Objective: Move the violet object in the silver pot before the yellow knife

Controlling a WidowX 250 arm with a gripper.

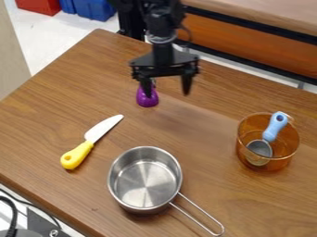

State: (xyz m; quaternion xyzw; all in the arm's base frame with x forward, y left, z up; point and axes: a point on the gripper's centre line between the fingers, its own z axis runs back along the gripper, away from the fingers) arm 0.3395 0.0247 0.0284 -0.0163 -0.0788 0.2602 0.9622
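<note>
Violet object (pixel 147 98) stands on the table (pixel 204 139), near the far side from my camera, with its rounded, wider end down. I have the gripper (pixel 167 88) hanging over it, the two fingers spread well apart and nothing held between them. What matters to me is sideways: the violet object lies under the finger at the view's left, which hides part of its top, rather than midway between the two. Its long axis looks close to upright, so I judge that a pinch from above suits it. I would shift the gripper toward the view's left before lowering; straight down, that finger could knock it over. I can't tell whether they touch.

The pot (pixel 145 178) sits nearer the camera, inside bare, handle pointing toward the lower right. The knife (pixel 96 134) lies apart from it, on the left. I take the grasp to be the step in hand, with the whole carry left to do.
</note>
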